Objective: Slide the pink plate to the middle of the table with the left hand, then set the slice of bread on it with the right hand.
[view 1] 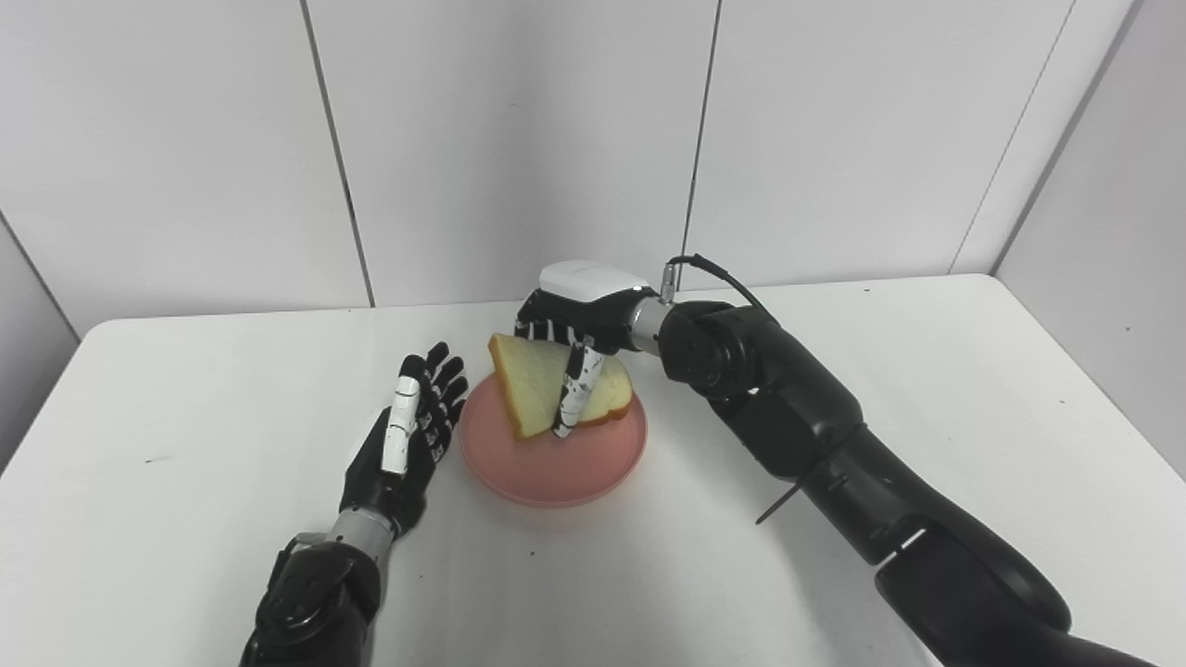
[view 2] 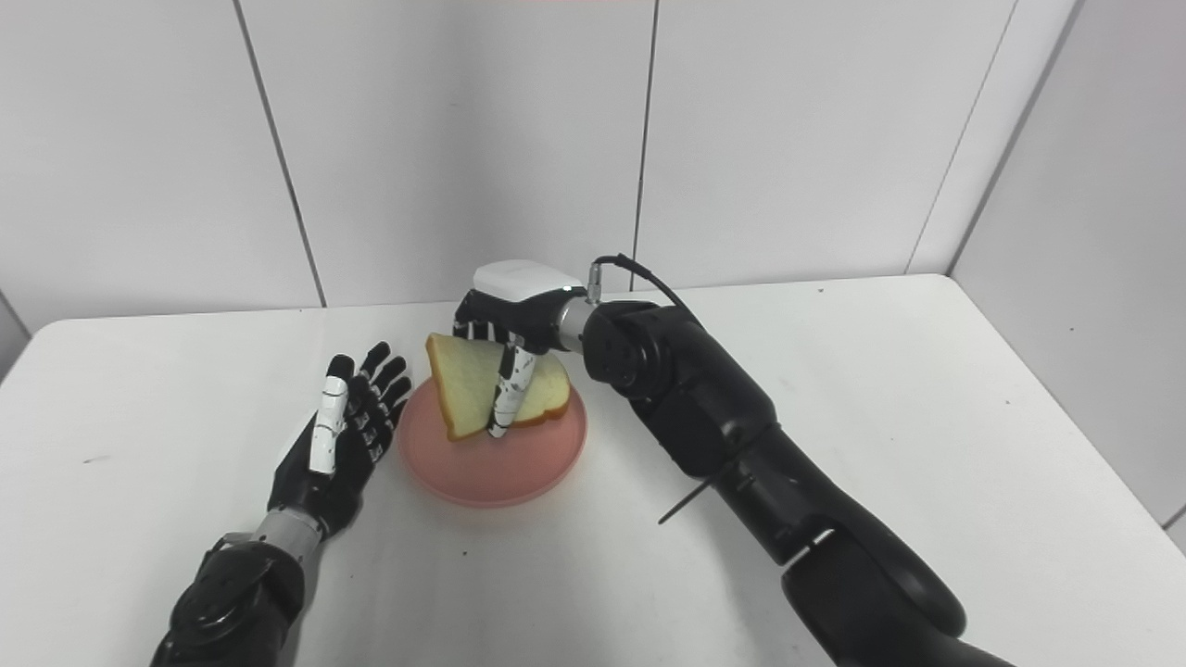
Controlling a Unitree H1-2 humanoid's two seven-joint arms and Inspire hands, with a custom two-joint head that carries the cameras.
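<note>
- Bread slice [view 1: 537, 384] is held tilted above the pink plate [view 1: 547, 463], its lower edge clear of the plate's surface and its upper corner raised toward the rear left.
- Right hand [view 1: 570, 320] reaches in from the right and grasps the slice from above: the thumb [view 1: 576, 389] lies across the near face of the bread, while the other fingers curl behind its top edge.
- Pink plate sits on the white table [view 1: 834, 519] near the table's middle, round and flat on the surface.
- Left hand [view 1: 412, 426] is released, holding nothing, its fingers spread and stretched forward, palm turned toward the plate.
- That hand rests just beside the plate's left rim; whether its fingertips touch the rim cannot be told.
- Right forearm [view 2: 704, 408] crosses the table from the lower right, with a black cable [view 2: 639, 270] looping above the wrist.
- Behind the table stand pale wall panels [view 1: 519, 139] with dark seams.
</note>
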